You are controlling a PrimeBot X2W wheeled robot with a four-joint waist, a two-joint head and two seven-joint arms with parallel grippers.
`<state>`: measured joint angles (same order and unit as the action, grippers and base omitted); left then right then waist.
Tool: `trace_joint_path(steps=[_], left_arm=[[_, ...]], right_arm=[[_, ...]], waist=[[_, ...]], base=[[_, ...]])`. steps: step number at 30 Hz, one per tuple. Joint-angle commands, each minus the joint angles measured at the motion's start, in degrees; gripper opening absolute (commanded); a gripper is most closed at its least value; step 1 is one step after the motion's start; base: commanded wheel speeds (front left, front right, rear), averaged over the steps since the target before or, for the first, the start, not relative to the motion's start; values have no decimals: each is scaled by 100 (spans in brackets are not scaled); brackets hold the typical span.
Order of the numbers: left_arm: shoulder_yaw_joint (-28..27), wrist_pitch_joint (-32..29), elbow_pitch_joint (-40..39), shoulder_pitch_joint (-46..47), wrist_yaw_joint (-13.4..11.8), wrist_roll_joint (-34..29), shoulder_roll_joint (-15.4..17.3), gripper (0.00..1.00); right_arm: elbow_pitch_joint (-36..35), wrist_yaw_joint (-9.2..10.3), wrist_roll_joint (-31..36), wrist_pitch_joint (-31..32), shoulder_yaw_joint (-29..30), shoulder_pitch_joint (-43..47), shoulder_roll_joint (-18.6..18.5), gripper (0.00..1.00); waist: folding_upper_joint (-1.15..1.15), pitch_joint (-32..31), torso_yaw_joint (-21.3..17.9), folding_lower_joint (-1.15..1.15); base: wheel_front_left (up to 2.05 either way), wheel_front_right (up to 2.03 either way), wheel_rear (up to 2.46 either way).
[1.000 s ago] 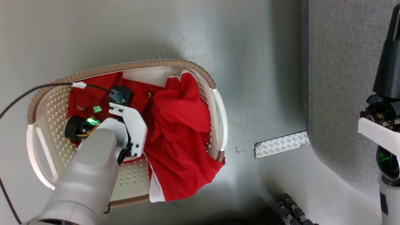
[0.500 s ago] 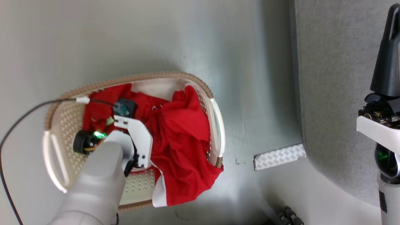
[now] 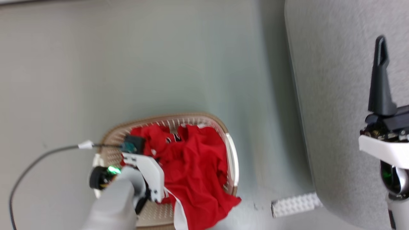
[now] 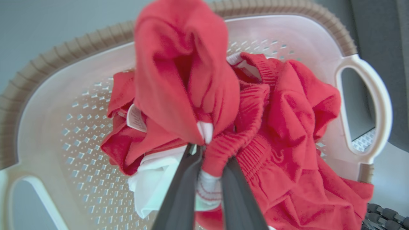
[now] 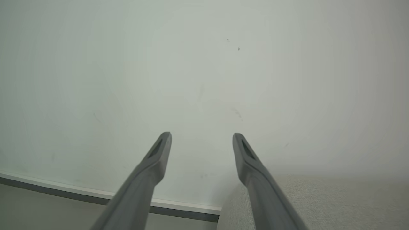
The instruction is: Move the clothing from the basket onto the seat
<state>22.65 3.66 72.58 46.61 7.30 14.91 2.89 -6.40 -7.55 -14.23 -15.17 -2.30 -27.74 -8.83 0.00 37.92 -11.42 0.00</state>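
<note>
The red clothing (image 3: 195, 172) lies bunched in the white basket (image 3: 179, 117), one corner hanging over the near rim. In the left wrist view my left gripper (image 4: 211, 153) is shut on a fold of the clothing (image 4: 287, 127) at its ribbed, white-trimmed edge. A peak of the fabric rises above the basket (image 4: 361, 64). In the head view the pale wrist hides that gripper's fingers. My right gripper (image 3: 380, 64) hangs over the grey seat (image 3: 335, 95). It stands open (image 5: 201, 140) with nothing between its fingers, facing a pale wall.
A strip of patterned tape (image 3: 295, 204) lies on the grey floor between the basket and the seat. A black cable (image 3: 38, 159) runs from the left to the left wrist. A corner of the seat (image 5: 319, 204) and a baseboard (image 5: 64, 188) show below the right fingers.
The head camera has moved, so the basket now sits lower and smaller in that view. The clothing is more gathered, with about as much of it still draped over the basket's rim.
</note>
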Motion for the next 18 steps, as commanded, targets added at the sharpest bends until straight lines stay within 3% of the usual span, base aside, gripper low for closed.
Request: trace_joint_path(steps=[1, 10, 18], left_arm=[[204, 72, -217, -307, 22, 282, 2, 0], [1276, 428, -1034, -1007, 22, 1421, 9, 0], [1804, 855, -1380, -1120, 23, 2056, 8, 0]], right_arm=[[84, 12, -76, 4, -13, 171, -50, 100], [380, 12, -144, 4, -41, 727, -158, 100], [533, 12, -199, 4, -92, 1143, -276, 100]], waist=[[0, -777, 277, 0], [0, -1928, 632, 0], [0, -2602, 965, 0]], base=[[0, 0, 0], [0, 0, 0], [0, 0, 0]])
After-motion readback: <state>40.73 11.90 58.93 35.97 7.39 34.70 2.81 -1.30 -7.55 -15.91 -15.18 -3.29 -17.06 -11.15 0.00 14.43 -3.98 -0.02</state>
